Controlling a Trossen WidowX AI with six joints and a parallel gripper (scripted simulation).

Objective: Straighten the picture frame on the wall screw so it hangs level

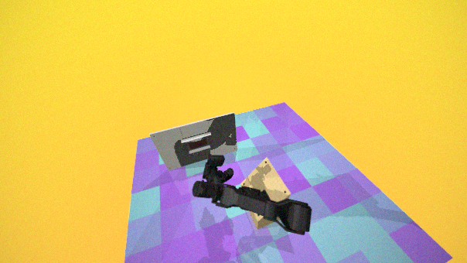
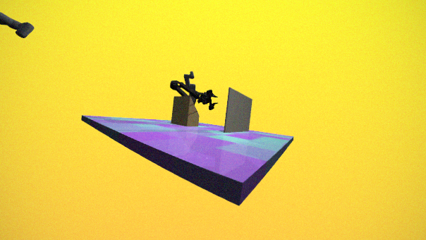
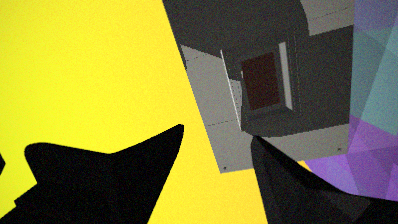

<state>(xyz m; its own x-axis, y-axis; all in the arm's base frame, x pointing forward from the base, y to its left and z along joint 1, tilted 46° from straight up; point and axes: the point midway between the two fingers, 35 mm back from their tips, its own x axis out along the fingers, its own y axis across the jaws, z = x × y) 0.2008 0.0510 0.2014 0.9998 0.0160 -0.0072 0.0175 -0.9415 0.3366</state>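
Observation:
The picture frame [image 1: 198,145] [image 3: 261,82] has a dark red picture and light rails. It hangs on the grey wall panel [image 1: 162,143] [image 2: 240,113] [image 3: 225,145], partly in shadow. Its long rails look about parallel to the panel's top edge in the top view and to the panel's long edges in the wrist view, so it looks about level. The screw and notched strip are hidden. My gripper [image 1: 223,166] [image 2: 216,99] [image 3: 218,131] is open and empty, its fingers apart, standing back in front of the panel without touching the frame. The exterior view shows no frame.
A tan wedge-shaped pedestal [image 1: 274,186] [image 2: 180,109] stands behind the gripper, under the arm. The patchwork table [image 1: 348,232] [image 2: 197,141] ends not far past the panel. A grey arm-like part [image 2: 25,30] shows at the top left of the exterior view.

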